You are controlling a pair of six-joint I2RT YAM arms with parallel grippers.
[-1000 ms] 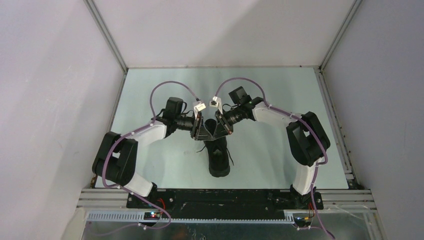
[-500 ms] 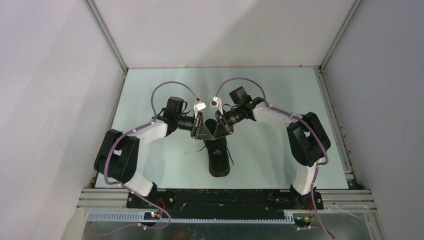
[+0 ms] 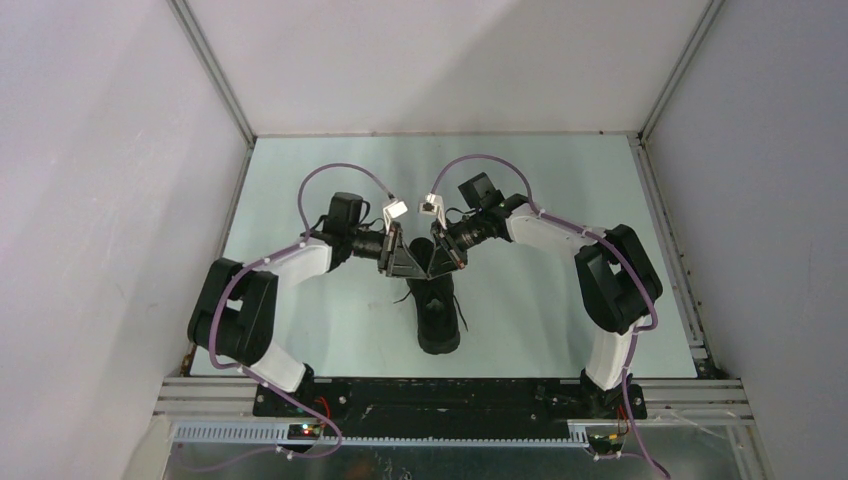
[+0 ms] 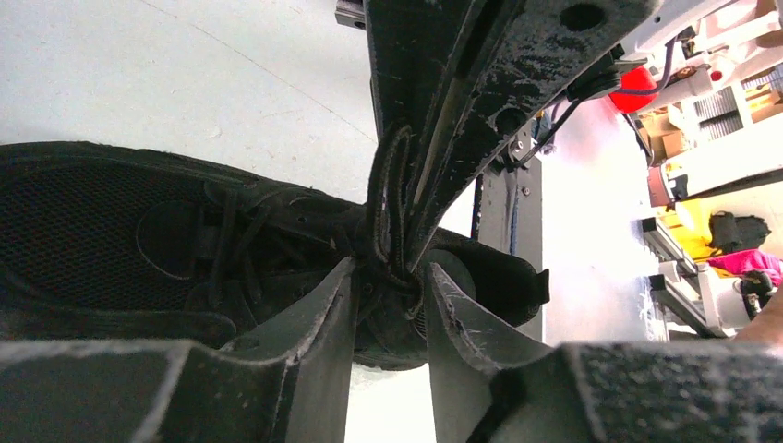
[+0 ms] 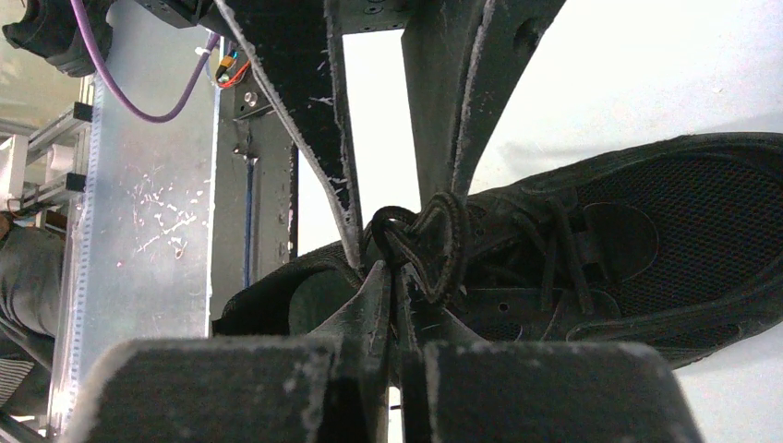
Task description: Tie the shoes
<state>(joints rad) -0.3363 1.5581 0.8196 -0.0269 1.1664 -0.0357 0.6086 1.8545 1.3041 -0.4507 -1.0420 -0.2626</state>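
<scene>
Left fingers point(image 4: 343, 295) half-open astride laces point(image 4: 388, 212), right fingers point(image 5: 395, 297) pinched shut on laces, shoe point(image 3: 438, 320) beneath

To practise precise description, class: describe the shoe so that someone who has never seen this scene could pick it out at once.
Find the pale green table. At its middle, under the left gripper and right gripper, lies the black sneaker. Unlike those rigid black fingers, it has a mesh toe and thin laces, and rests on the table.
</scene>
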